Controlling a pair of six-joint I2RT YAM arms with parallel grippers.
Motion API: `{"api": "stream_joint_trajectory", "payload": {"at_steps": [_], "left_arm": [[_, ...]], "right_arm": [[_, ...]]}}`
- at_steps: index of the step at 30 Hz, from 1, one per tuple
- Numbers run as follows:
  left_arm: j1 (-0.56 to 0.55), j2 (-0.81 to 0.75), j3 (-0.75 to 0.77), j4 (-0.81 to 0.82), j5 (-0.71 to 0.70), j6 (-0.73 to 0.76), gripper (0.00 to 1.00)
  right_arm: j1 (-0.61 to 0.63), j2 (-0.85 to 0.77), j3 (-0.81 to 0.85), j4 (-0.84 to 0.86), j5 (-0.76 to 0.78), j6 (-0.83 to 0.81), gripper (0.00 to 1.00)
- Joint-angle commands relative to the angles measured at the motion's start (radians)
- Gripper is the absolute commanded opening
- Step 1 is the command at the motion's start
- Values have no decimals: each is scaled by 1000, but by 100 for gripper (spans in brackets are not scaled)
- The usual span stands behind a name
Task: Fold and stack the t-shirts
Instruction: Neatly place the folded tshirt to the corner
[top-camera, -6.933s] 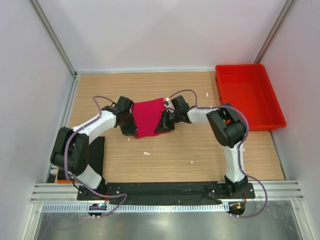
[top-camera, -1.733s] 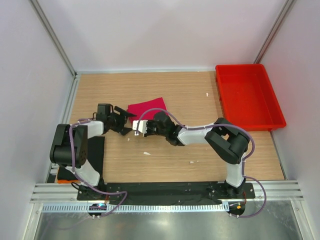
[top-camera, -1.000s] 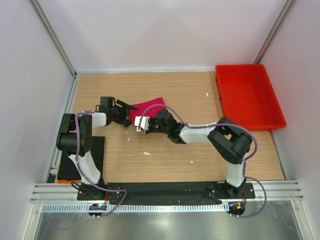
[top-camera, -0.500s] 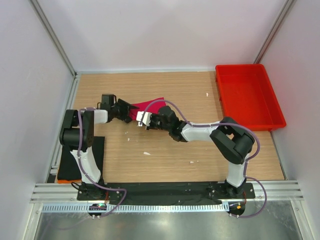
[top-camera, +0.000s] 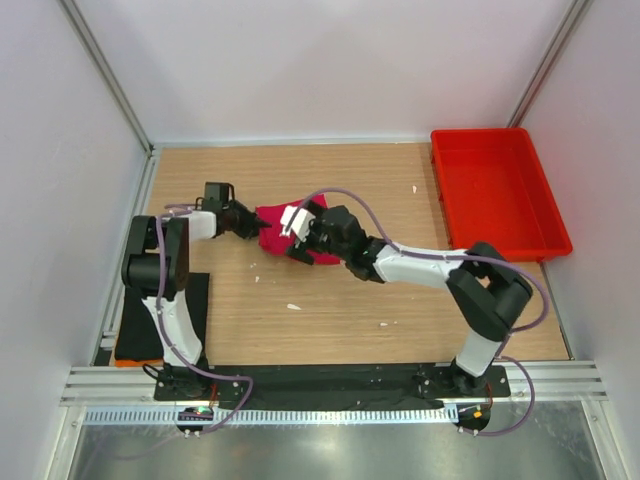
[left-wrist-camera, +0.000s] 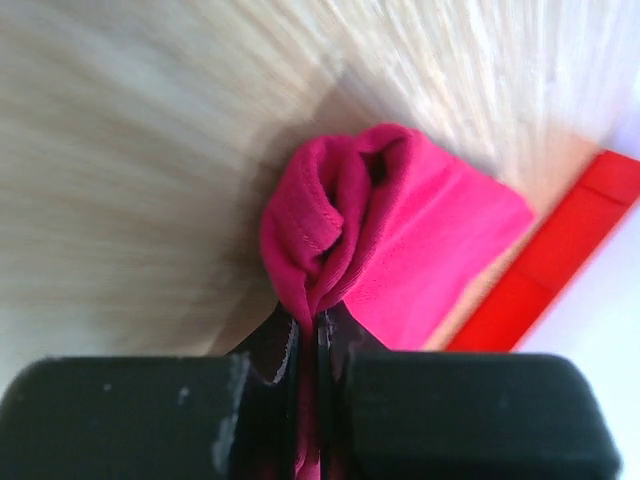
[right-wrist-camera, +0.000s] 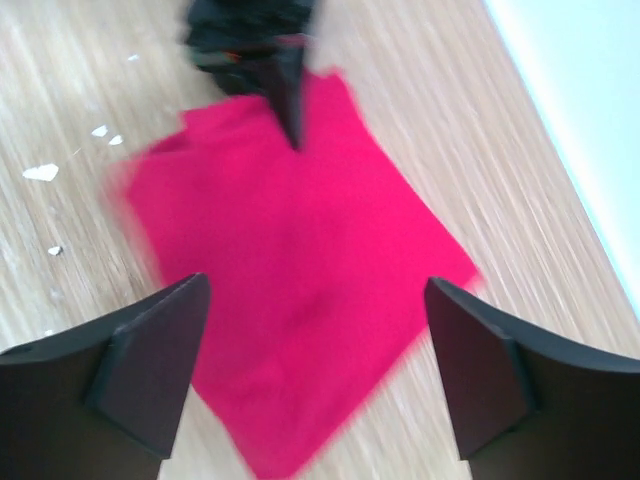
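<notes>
- Left gripper is clamped shut on the crimson-pink t-shirt, pinching a bunched fold at the cloth's left edge.
- From the left wrist view, that gripper has its jaws pressed together. The shirt puckers up out of them in a rounded ridge, then spreads flat beyond.
- Right gripper hangs over the same shirt from the right, jaws spread wide and holding nothing.
- From the right wrist view, its two dark fingers stand at either side of the frame, with the shirt lying below and between them. They do not touch the cloth.
- In that same view the left gripper meets the shirt's far corner.
- The shirt is folded into a compact, roughly square pad on the wooden tabletop, left of the middle and between the two arms.
- A red plastic tray sits at the tabletop's far right, well apart from the shirt.
- A few small white scraps lie on the wood nearer the arm bases.
</notes>
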Motion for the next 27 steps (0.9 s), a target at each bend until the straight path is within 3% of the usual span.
{"api": "stream_joint_trajectory", "payload": {"at_steps": [1,6,12,16,19,27], "left_arm": [[7,-153,-10,-190,-119,146,0],[4,-327,-70,-308,-276,181,0],[-4,-493,-24,-487,-499,232,0],[-16,-592,64,-699,-659,209,0],[-19,-657,65,-745,-722,184,0],[-18,-616,269,-989,-954,195,0]], "right_arm": [[0,-199,-7,-110,204,195,96],[6,-406,-59,-368,255,340,100],[6,-646,-182,-436,243,511,100],[6,-690,-198,-466,220,583,100],[6,-692,-198,-468,215,602,100],[8,-695,-198,-448,165,574,100]]}}
